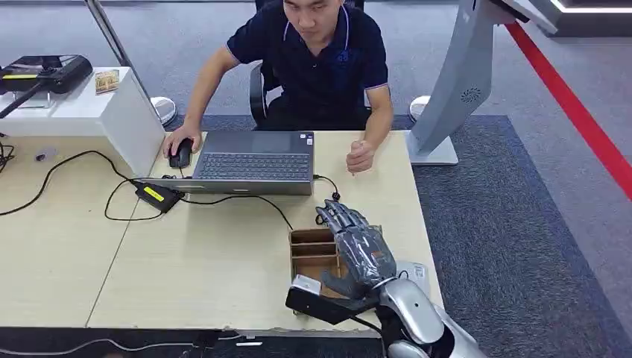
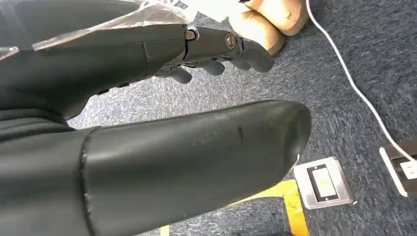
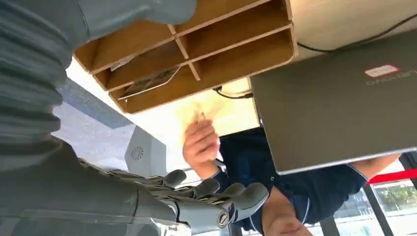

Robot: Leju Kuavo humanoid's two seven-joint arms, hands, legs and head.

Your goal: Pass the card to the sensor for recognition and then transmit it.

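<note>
A wooden box (image 1: pixel 309 250) with several compartments stands near the table's front right edge. In the right wrist view a card (image 3: pixel 150 81) lies flat in one compartment of the box (image 3: pixel 236 54). My right hand (image 1: pixel 356 250) hovers over the box with its fingers (image 3: pixel 216 196) spread and nothing in them. A black sensor device (image 1: pixel 45 72) sits on a white stand (image 1: pixel 97 112) at the far left. My left hand (image 2: pixel 162 49) hangs beside the body over the carpet, its fingers loosely extended and holding nothing.
A person sits behind the table at a grey laptop (image 1: pixel 253 160), one hand on a mouse (image 1: pixel 179 154), the other fist (image 1: pixel 360 158) on the table. Cables and a black adapter (image 1: pixel 158 195) lie left of the box. A small card (image 1: pixel 106 80) lies beside the sensor. A grey kiosk (image 1: pixel 454 89) stands at right.
</note>
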